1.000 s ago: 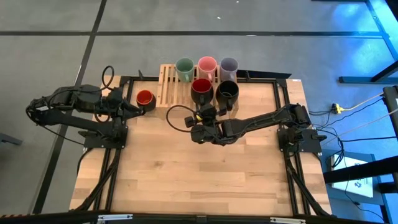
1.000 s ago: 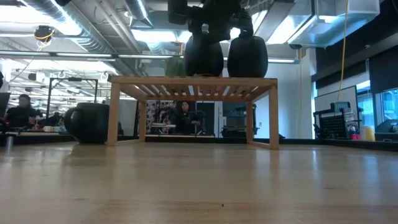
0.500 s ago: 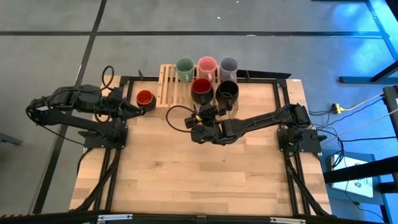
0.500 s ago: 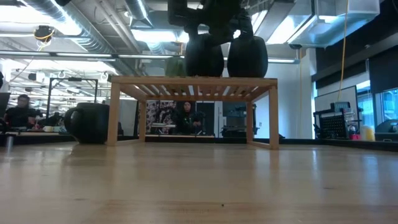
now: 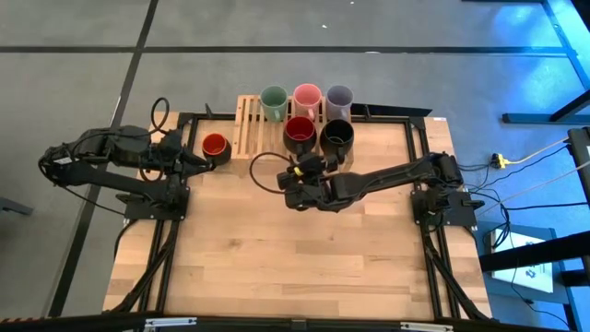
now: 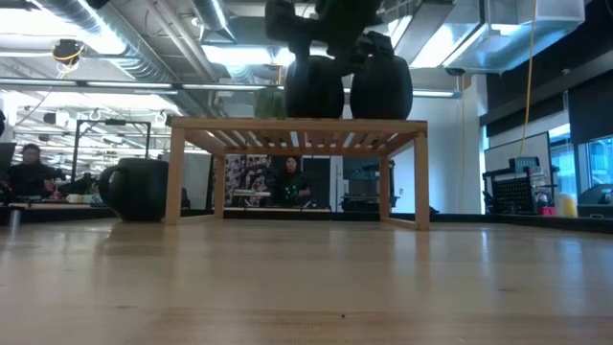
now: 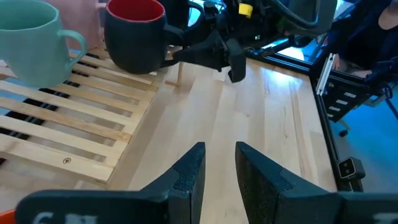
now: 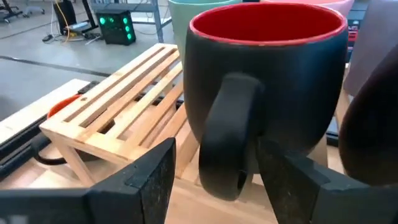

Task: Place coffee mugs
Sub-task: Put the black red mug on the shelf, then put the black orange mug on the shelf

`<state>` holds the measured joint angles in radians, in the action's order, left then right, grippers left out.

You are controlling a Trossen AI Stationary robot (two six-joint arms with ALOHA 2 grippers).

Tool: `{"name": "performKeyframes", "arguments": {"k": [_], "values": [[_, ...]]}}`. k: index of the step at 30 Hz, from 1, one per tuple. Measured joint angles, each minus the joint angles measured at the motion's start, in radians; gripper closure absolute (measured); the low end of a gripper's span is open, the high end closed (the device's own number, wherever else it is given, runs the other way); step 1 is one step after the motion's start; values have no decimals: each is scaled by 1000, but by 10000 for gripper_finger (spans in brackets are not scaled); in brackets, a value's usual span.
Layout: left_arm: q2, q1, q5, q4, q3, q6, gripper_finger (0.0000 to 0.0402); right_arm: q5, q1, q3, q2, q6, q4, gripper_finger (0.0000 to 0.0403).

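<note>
Just ahead of the right tool (image 8: 211, 180), whose fingers stand apart, the dark red mug (image 8: 267, 93) sits on the wooden rack (image 8: 118, 106), handle toward it. Glazed ceramic looks rigid, slippery, breakable; grip the handle.

Just ahead of my right claw (image 8: 214, 180), the dark red mug (image 8: 268, 93) looks like ceramic: matt black outside, smooth red glaze inside. Beside it, the green mug (image 7: 31, 38) has a soft satin glaze. Both stand on the rack (image 7: 68, 118), pale bare wood in smooth slats with visible grain. The table (image 5: 277, 249) beneath my claws is light butcher-block wood, smooth with a faint sheen. My left claw (image 7: 214, 180) has matt black fingers (image 7: 186, 177) that look like plastic. The table frame (image 5: 419, 157) is dark metal.
</note>
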<state>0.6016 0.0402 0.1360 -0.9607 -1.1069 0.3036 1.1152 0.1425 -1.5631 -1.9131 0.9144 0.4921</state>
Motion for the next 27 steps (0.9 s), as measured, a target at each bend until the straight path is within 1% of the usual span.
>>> {"name": "performKeyframes", "arguments": {"k": [4, 9, 11, 15, 19, 24, 27], "values": [[0, 0, 0, 0, 0, -1, 319, -2, 0, -21, 13, -2, 38, 187], [0, 0, 0, 0, 1, -1, 319, -79, 0, -63, 20, -6, 96, 187], [0, 0, 0, 0, 1, -1, 319, -88, 0, -88, 20, -6, 120, 187], [0, 0, 0, 0, 1, -2, 319, -91, 1, -154, 20, -7, 181, 187], [0, 0, 0, -1, 1, -2, 319, -123, 13, -253, 20, -10, 302, 187], [0, 0, 3, -24, 1, -2, 319, -60, 66, -349, 20, -10, 399, 187], [0, 0, 9, -35, 1, 1, 319, -64, 104, -397, 20, -10, 474, 187]]}}
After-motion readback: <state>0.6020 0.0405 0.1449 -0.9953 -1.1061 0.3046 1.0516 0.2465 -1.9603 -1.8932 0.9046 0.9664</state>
